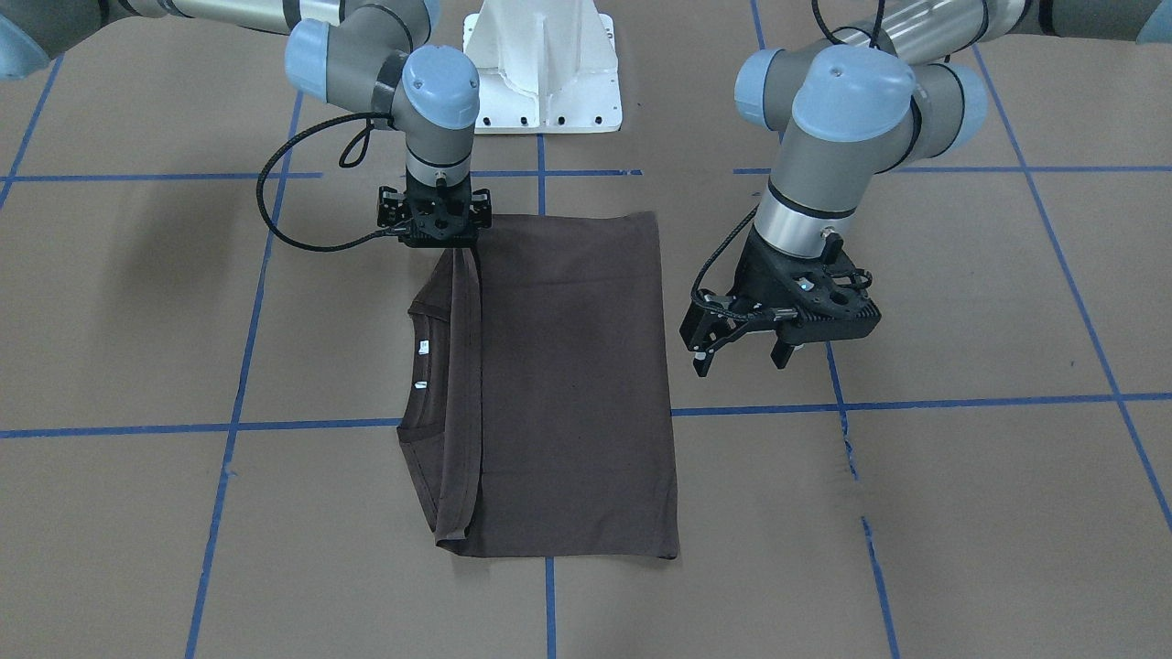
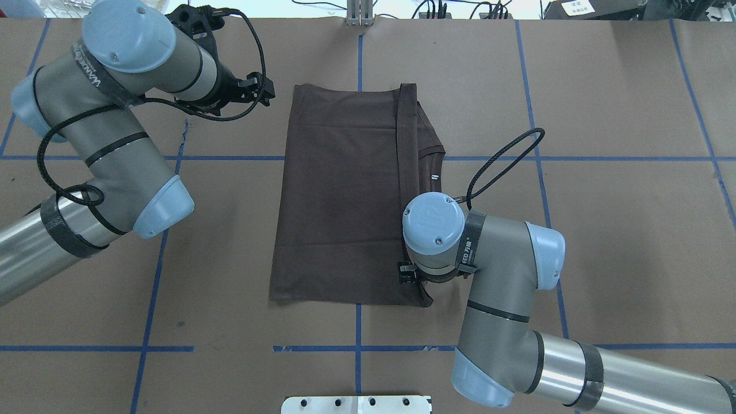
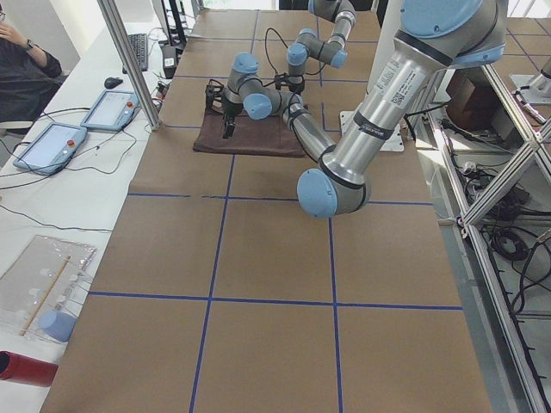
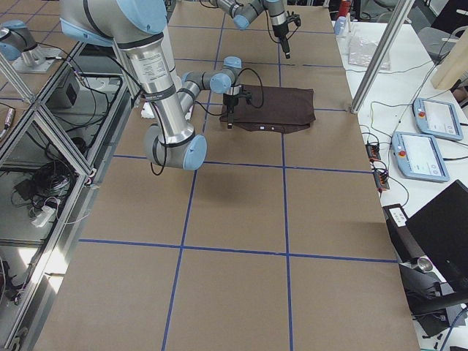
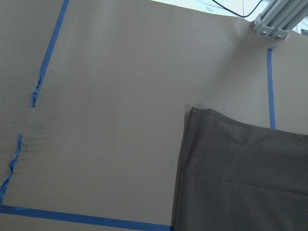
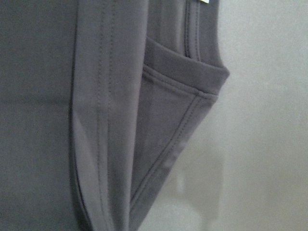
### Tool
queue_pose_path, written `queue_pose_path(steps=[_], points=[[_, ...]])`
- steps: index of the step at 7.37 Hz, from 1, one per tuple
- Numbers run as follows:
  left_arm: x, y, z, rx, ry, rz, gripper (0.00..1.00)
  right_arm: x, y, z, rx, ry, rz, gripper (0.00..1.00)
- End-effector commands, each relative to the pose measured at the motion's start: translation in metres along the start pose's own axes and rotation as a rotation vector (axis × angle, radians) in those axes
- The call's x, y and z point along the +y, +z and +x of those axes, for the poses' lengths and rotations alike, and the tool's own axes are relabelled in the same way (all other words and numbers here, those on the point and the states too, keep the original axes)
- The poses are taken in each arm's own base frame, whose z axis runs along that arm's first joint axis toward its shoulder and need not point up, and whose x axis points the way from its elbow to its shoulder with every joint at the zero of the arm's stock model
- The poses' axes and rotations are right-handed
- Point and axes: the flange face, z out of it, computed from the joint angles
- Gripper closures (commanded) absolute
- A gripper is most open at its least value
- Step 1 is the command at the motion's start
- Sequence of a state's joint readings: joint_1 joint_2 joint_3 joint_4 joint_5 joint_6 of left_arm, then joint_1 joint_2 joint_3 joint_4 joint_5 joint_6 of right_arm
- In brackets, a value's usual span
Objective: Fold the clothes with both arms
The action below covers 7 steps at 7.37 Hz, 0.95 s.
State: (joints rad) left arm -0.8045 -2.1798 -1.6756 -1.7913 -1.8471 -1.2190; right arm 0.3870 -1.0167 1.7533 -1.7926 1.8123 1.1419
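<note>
- Nearest the robot's base, the right gripper points straight down at the near right corner of the T-shirt. It sits at the end of the turned-over strip beside the collar. Its fingers are hidden, so I cannot tell whether they pinch the cloth.
- The T-shirt lies flat on the table as a rectangle. Its long axis runs away from the robot, with the collar side to the robot's right.
- Farther out, the left gripper hovers wide open and empty, just off the shirt's left edge and clear of the cloth. It probably needs to take the far left corner next.
</note>
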Motion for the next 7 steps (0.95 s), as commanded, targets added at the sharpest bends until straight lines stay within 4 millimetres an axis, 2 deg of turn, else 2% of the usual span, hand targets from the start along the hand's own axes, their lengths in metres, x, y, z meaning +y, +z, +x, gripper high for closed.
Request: queue_pose_path(steps=[1,2,3,4,5,6,7], points=[[0.008,0.005,0.004,0.006,0.008,-0.007,0.00,-0.001,0.012,0.019,0.028,0.005,-0.004,0.00],[0.009,0.005,0.005,0.009,0.010,-0.008,0.00,-0.008,0.014,0.032,0.039,0.007,-0.001,0.00],[0.010,0.004,0.006,0.012,0.011,-0.007,0.00,-0.006,0.021,0.052,0.055,-0.018,0.001,0.00],[0.010,0.004,0.006,0.013,0.013,-0.010,0.00,-0.011,0.011,0.066,0.045,-0.037,0.018,0.00],[0.010,0.004,0.006,0.013,0.013,-0.010,0.00,-0.020,-0.016,0.071,0.004,-0.029,0.042,0.00],[0.010,0.002,0.007,0.016,0.012,-0.011,0.00,-0.030,-0.035,0.062,-0.033,-0.030,0.076,0.00],[0.010,0.002,0.008,0.017,0.011,-0.012,0.00,-0.053,-0.060,0.057,-0.077,-0.012,0.124,0.00]])
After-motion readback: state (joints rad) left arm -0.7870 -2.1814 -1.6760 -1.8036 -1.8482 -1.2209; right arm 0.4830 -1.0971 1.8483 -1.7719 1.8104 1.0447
